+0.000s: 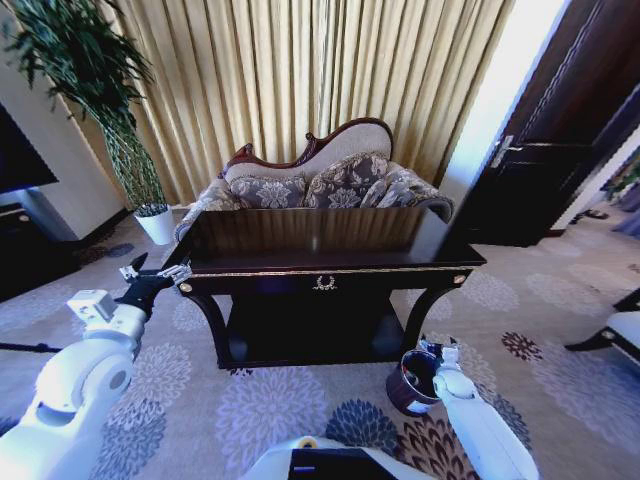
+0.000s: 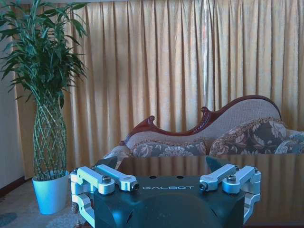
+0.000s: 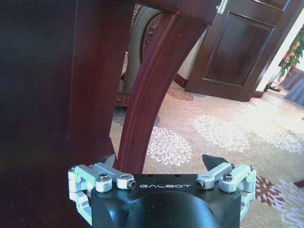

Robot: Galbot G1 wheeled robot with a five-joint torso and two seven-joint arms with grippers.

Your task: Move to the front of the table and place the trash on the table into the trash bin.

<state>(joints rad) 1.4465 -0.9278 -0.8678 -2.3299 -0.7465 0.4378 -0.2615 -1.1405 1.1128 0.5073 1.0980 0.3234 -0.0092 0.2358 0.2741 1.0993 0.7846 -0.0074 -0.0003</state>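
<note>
I see both pincers spread wide: left pincer (image 1: 133, 268) beside the table (image 1: 330, 270), right pincer (image 1: 432, 350) beside the trash bin (image 1: 408, 383)

The surface (image 1: 320, 240) stood at centre, the sofa (image 1: 320, 180) behind it at twelve o'clock. The trash bin (image 1: 412, 382) sat on the carpet at five o'clock, beside the surface's right front leg. The potted plant (image 1: 152, 222) stood at ten o'clock, the door (image 1: 560, 150) at two.
</note>
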